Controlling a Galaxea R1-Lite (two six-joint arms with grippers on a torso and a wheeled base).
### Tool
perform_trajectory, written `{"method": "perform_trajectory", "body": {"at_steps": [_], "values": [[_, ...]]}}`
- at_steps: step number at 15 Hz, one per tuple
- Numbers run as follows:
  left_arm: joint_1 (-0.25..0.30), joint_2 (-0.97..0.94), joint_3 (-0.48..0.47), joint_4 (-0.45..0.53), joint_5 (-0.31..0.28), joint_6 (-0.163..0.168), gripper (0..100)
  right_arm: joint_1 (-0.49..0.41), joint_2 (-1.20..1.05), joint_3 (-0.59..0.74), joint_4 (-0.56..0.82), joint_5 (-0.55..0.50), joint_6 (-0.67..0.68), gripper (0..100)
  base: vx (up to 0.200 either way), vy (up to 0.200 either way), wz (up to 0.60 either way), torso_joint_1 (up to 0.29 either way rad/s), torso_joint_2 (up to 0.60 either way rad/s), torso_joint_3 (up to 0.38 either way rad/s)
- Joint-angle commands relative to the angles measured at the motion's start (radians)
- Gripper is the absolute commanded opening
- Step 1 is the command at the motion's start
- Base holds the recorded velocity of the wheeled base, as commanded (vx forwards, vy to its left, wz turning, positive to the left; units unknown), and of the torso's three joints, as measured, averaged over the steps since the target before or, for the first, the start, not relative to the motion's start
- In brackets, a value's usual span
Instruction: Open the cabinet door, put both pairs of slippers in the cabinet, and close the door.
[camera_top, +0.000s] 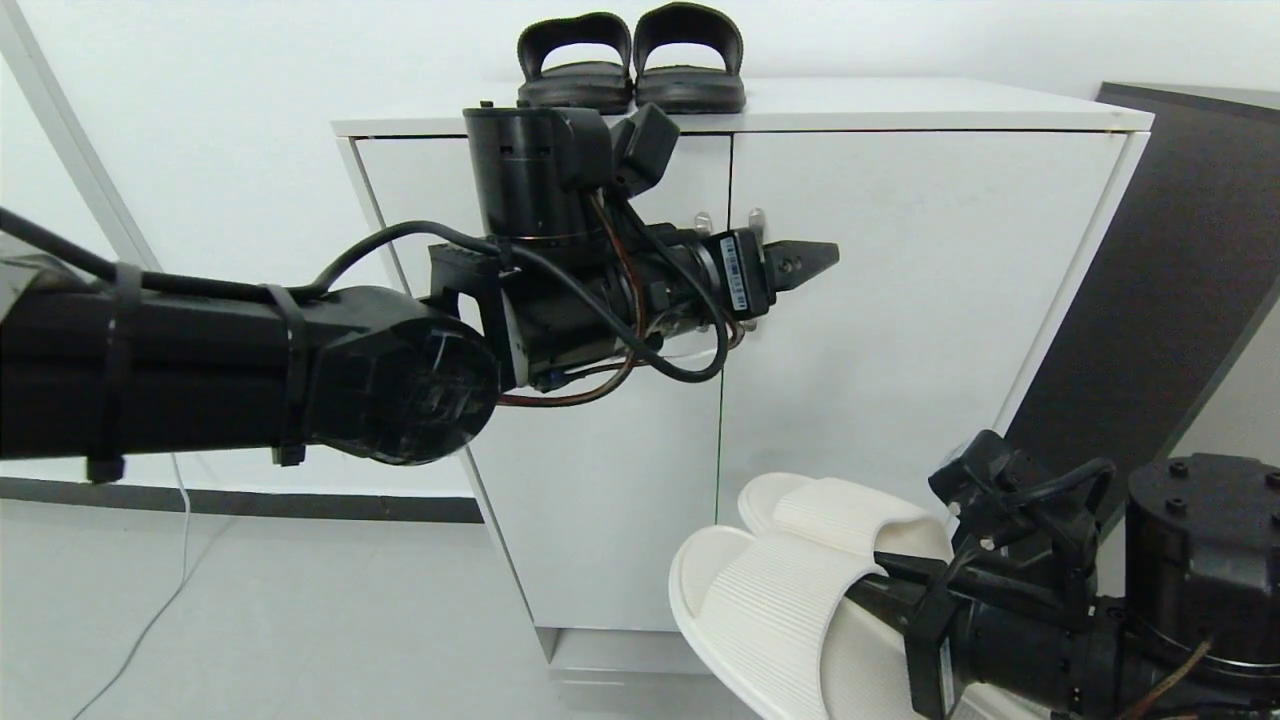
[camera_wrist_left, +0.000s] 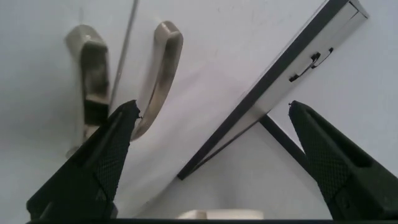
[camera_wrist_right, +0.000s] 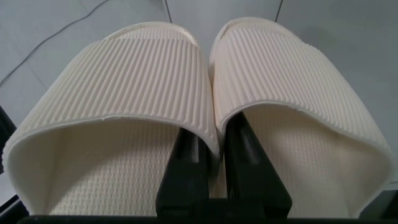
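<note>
Right wrist view: right pincer (camera_wrist_right: 213, 149) clamps white slippers (camera_wrist_right: 143, 81) together from inside.

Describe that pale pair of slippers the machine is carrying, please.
The white slippers are open-toed slides with broad ribbed straps and pebbled footbeds, and they look like soft foam or rubber. They sit side by side, touching, held above the floor in front of the cabinet, low by its shut right door. The right gripper holds them. One black finger lies inside each slipper, pinching the adjoining strap edges together.
</note>
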Motion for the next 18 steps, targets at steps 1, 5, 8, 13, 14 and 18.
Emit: {"method": "perform_trajectory", "body": {"at_steps": [1, 5, 8, 13, 14, 18], "values": [[0.017, 0.049, -0.037, 0.001, 0.005, 0.000, 100, 0.001, 0.002, 0.001, -0.001, -0.001, 0.000, 0, 0.000, 0.000, 0.00, 0.000, 0.00, 0.000], [0.040, 0.089, -0.095, 0.028, 0.004, -0.001, 100, -0.001, -0.001, 0.001, -0.001, -0.001, 0.000, 0, 0.000, 0.000, 0.00, 0.000, 0.00, 0.000], [0.039, 0.084, -0.094, 0.028, -0.003, 0.000, 0, -0.007, -0.001, 0.001, 0.001, 0.001, 0.000, 0, 0.000, 0.000, 0.00, 0.000, 0.00, 0.000], [0.030, -0.003, 0.008, 0.022, -0.006, 0.000, 0, -0.007, -0.018, 0.021, 0.001, 0.036, -0.002, 0, 0.000, 0.000, 0.00, 0.000, 0.00, 0.000], [0.024, -0.023, 0.029, 0.021, -0.007, 0.002, 0, -0.007, -0.030, 0.030, 0.001, 0.073, -0.003, 0, 0.000, 0.000, 0.00, 0.000, 0.00, 0.000], [-0.052, -0.155, 0.167, 0.017, -0.013, 0.003, 0, -0.007, -0.087, 0.075, 0.003, 0.199, -0.006, 0, 0.000, 0.000, 0.00, 0.000, 0.00, 0.000]]}}
